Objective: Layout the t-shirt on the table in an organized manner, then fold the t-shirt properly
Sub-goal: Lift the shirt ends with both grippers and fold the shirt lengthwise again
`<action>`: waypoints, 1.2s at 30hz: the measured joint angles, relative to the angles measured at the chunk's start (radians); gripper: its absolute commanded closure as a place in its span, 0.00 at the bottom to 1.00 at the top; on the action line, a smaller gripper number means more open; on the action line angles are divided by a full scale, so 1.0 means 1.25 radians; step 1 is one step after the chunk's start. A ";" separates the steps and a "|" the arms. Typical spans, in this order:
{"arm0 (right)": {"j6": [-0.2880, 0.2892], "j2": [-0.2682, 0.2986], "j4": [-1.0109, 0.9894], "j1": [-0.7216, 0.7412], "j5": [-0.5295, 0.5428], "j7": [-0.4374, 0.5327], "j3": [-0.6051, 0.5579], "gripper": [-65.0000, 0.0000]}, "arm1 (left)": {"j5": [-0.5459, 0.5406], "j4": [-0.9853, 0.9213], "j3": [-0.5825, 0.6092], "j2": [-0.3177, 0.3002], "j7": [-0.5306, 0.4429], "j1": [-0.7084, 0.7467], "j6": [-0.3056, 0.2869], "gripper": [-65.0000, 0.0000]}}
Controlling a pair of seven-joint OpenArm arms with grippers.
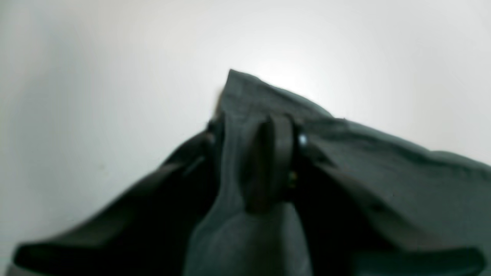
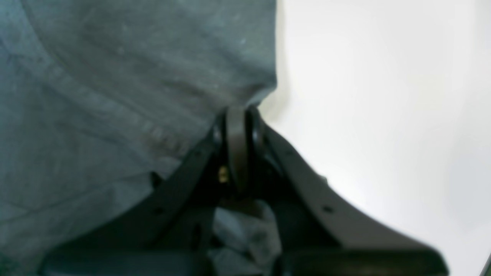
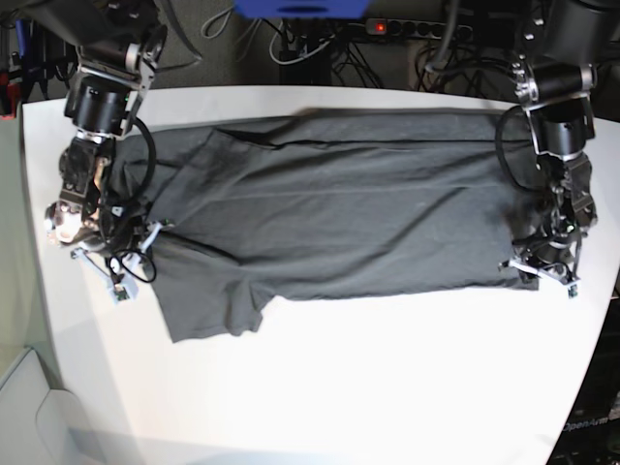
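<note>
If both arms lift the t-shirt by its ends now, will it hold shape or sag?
Likely sag: the t-shirt lies limp and creased on the table, a sleeve flopped outward. It bunches where the left gripper is closing on it, so it is probably thin and light. It would probably slide easily on the smooth top.

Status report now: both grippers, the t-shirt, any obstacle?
Left gripper closing on t-shirt edge. Right gripper shut on its other end. Shirt flat on table. Nothing in the way.

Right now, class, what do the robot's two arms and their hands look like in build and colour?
Both arms are black and silver-grey, built of cylindrical segments with looping black cables. Each ends in a black two-fingered hand: the left hand and right hand have broad flat fingers tapering to narrow tips, with small brass-coloured screws.
</note>
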 measured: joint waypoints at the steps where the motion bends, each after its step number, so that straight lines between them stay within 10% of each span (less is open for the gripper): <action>1: 0.000 0.000 0.000 0.000 0.000 0.000 0.000 1.00 | 0.000 0.000 0.000 0.000 0.002 0.000 0.000 0.83; 36: 0.003 -0.051 0.407 -0.171 0.075 -0.009 0.053 1.00 | 0.008 0.548 0.003 0.027 0.276 0.277 -0.003 0.96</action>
